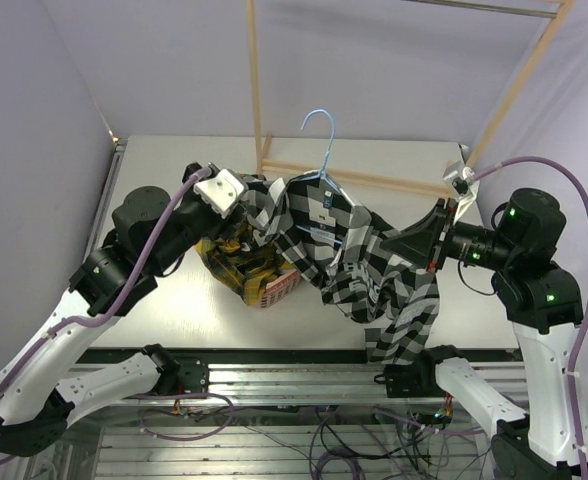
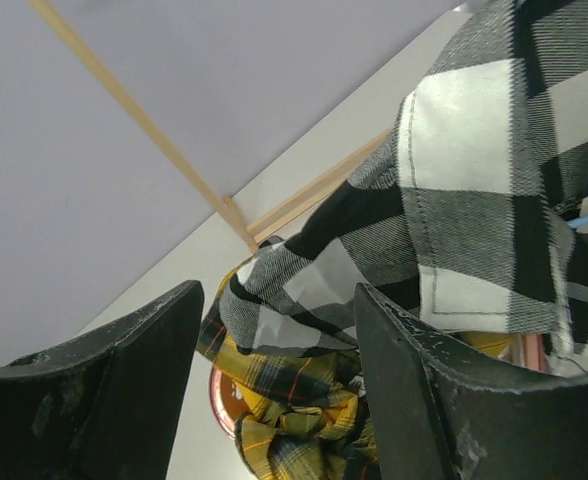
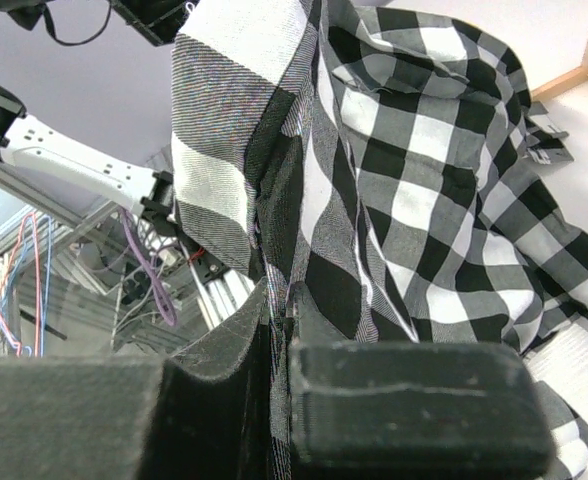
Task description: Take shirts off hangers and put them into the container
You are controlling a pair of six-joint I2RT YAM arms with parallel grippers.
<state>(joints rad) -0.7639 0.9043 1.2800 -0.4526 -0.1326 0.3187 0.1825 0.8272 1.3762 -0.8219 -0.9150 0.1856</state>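
Right gripper point(image 3: 279, 345) pinches the black-and-white shirt point(image 1: 346, 250), held up above the table with the blue hanger point(image 1: 321, 140) poking out at twelve o'clock. Left gripper point(image 2: 274, 400) hovers spread above the pink container point(image 1: 277, 291) at the shirt's eight o'clock. Pulling could drag the snagged hanger along.

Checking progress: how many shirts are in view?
2. Black-and-white shirt on the hanger, centre, pinched by the right gripper; yellow plaid shirt in the basket. More may be hidden underneath.
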